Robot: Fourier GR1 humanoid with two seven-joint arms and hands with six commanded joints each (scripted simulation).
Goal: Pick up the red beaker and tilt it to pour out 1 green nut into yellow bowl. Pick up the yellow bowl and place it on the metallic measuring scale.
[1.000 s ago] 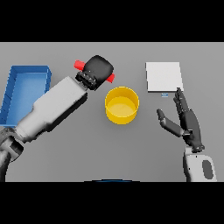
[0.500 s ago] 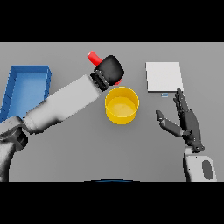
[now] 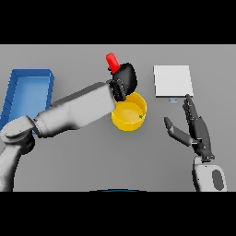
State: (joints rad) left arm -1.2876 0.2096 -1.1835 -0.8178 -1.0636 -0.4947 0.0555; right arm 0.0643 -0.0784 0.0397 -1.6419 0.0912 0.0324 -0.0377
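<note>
The robot's left hand (image 3: 124,78) hangs over the far rim of the yellow bowl (image 3: 129,112), its fingers curled round the red beaker (image 3: 112,60), whose red end juts up and away from the hand toward the back of the grey table (image 3: 92,152). The bowl sits near the table's middle, and 1 small green nut (image 3: 140,116) lies inside it near the right wall, so the pour looks done or nearly so. The metallic measuring scale (image 3: 173,80) lies flat to the bowl's right and farther back, well apart from it. The right hand (image 3: 196,129) waits just right of the bowl, fingers straight and loosely spread, thumb out, holding nothing. To finish well, the beaker should come back level before a 2nd nut slips out, clear of the rim. A blue tray (image 3: 27,94) stands at the far left.
</note>
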